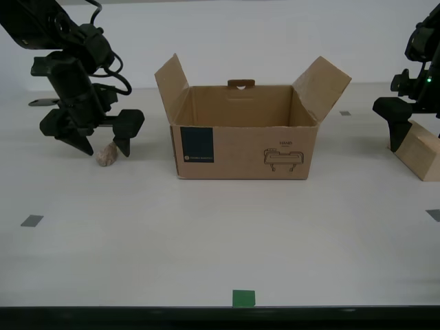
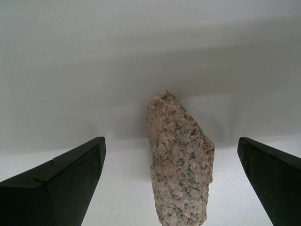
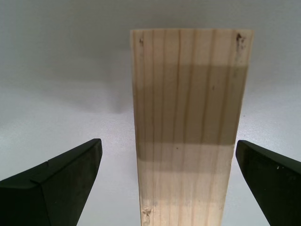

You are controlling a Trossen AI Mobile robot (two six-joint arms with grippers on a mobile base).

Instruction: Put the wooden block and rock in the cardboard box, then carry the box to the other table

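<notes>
The rock [image 1: 105, 157], small and beige-pink, lies on the table toward the exterior view's left. My second gripper [image 1: 107, 150] stands open over it, one finger on each side; the second wrist view shows the rock [image 2: 181, 160] between the spread fingers of that gripper [image 2: 170, 139], untouched. The pale wooden block [image 1: 423, 157] sits at the exterior view's right edge, partly cut off. My first gripper [image 1: 402, 136] is open above it, and the block [image 3: 188, 94] lies between its fingers [image 3: 168, 141]. The cardboard box [image 1: 240, 148] stands open in the middle, apparently empty. The other table is out of view.
The smooth off-white table [image 1: 206, 227] carries small grey tape squares [image 1: 31, 221] and a green square [image 1: 243, 298] near its front edge. The box's side flaps [image 1: 321, 81] stick up and outward toward both arms.
</notes>
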